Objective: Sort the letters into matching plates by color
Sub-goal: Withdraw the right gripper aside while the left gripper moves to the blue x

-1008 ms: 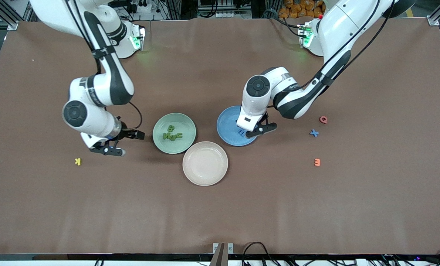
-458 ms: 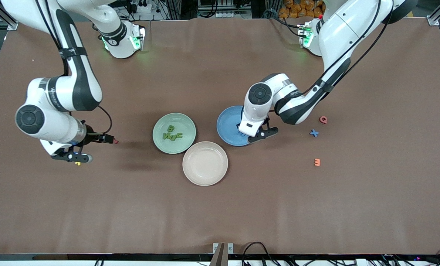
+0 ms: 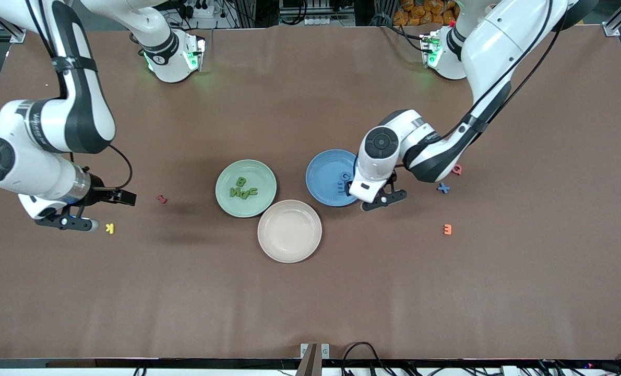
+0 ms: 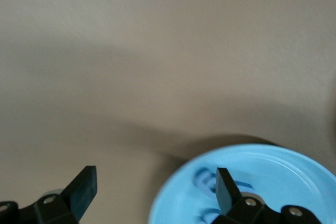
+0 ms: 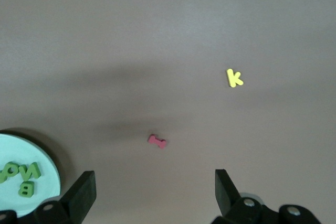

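- Nearest the front camera, the beige plate (image 3: 289,231) sits empty.
- Farther back, the green plate (image 3: 261,201) holds four green letters (image 3: 242,190); the right gripper (image 3: 83,210) waits spread.
- The blue plate (image 3: 322,177) holds blue letters (image 3: 343,183); the left gripper (image 3: 374,198) hangs spread over its rim.
- One blue X (image 3: 443,188) remains out.

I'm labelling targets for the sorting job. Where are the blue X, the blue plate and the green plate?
blue X (image 3: 443,188): front view, centre of the crossing strokes.
blue plate (image 3: 322,180): front view, bare inner floor toward the green plate.
green plate (image 3: 232,172): front view, bare floor near the rim.
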Robot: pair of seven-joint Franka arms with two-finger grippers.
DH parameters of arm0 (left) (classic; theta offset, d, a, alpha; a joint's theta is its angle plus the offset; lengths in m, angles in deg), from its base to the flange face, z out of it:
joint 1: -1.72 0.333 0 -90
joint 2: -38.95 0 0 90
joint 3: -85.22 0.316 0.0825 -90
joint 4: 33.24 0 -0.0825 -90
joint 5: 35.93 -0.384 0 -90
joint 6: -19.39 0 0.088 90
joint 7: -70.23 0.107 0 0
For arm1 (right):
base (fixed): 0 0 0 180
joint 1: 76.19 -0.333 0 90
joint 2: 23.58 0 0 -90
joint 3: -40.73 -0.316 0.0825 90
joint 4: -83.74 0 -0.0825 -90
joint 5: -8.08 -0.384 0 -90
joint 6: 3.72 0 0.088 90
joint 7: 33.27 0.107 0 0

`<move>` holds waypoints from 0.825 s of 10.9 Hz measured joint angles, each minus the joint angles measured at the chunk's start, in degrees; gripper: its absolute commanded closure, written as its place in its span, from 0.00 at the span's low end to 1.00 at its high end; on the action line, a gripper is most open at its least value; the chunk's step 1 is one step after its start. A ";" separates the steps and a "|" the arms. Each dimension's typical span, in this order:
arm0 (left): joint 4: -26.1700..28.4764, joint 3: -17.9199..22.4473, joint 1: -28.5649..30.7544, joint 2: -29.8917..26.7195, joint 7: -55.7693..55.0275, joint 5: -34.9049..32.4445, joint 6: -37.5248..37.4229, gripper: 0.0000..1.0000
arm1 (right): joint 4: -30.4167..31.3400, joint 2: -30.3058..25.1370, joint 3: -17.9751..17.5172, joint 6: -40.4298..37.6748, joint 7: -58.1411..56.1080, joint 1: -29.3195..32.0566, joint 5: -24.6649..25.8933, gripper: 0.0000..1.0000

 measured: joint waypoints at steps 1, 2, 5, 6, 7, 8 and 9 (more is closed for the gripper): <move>0.02 -0.07 1.39 -1.14 2.99 0.00 -1.28 0.00 | -1.49 -0.47 0.00 -2.42 -0.07 0.57 0.09 0.00; 0.30 -0.11 2.72 -2.32 6.52 0.00 -2.39 0.00 | -3.20 -0.75 0.00 -4.62 -0.08 0.98 0.19 0.00; 2.08 -1.17 6.95 -4.87 12.23 0.01 -3.02 0.00 | -7.16 -1.07 0.01 -8.95 -0.08 1.23 0.39 0.00; 2.66 -2.03 9.14 -5.17 12.16 0.49 -3.25 0.00 | -9.01 -1.11 0.03 -10.99 -0.08 1.26 0.45 0.00; 3.40 -2.78 12.03 -5.44 11.83 1.02 -3.44 0.00 | -11.26 -1.22 0.10 -13.25 -0.06 1.30 0.49 0.00; 4.36 -3.20 15.27 -5.74 11.76 1.15 -3.53 0.00 | -13.43 -1.44 0.27 -15.34 -0.02 1.35 0.52 0.00; 5.32 -3.59 18.59 -5.95 11.77 1.18 -3.52 0.00 | -15.34 -1.83 0.52 -17.31 -0.02 1.44 0.52 0.00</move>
